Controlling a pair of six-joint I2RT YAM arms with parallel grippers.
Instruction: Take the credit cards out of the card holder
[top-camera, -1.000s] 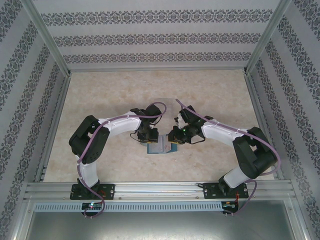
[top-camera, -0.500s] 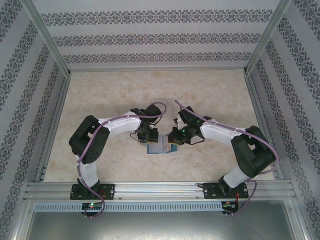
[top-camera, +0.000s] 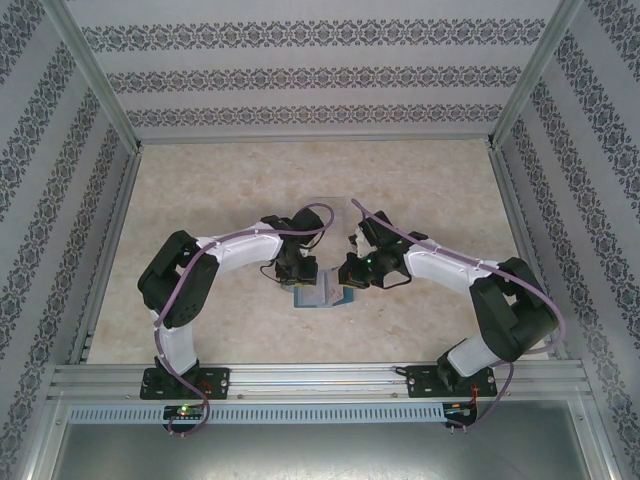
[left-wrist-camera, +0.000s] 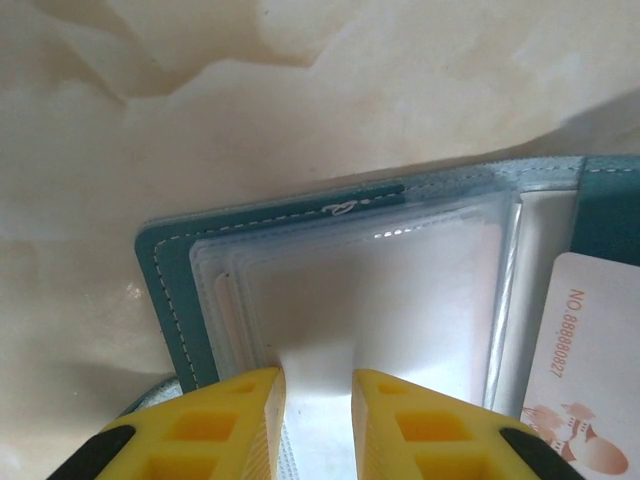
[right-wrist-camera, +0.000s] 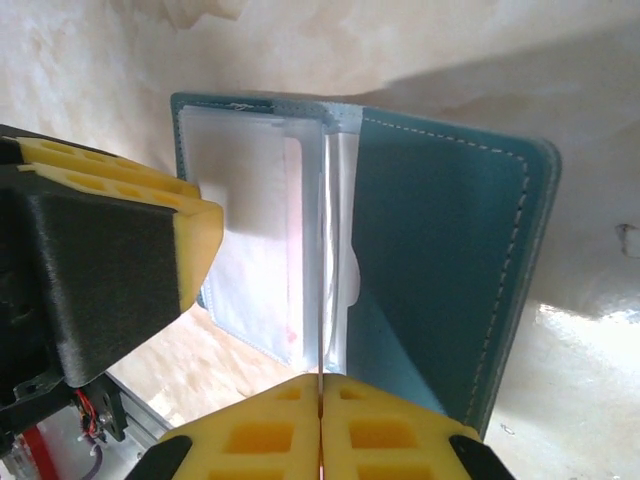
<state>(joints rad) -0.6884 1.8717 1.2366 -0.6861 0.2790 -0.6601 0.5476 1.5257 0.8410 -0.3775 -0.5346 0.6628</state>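
**Open holder pressed down, thin sheet gripped**

We see the holder (top-camera: 318, 297) lying open on the table (top-camera: 200, 200), near its front edge and midway between the side walls (top-camera: 60, 200). The left gripper (left-wrist-camera: 318, 405) presses the holder down by its clear sleeves (left-wrist-camera: 400, 290). Its fingers (left-wrist-camera: 235, 425) stand slightly apart with that plastic beneath them. The right gripper (right-wrist-camera: 320, 420) is pressed together on a thin sheet seen edge-on at the fold; card or sleeve, we cannot tell. A pale card (left-wrist-camera: 592, 340) shows beside the sleeves. A stitched teal border runs along the holder's outer edges. The tabletop spreads broad to both sides and behind, where a clear tray (top-camera: 328, 203) sits.
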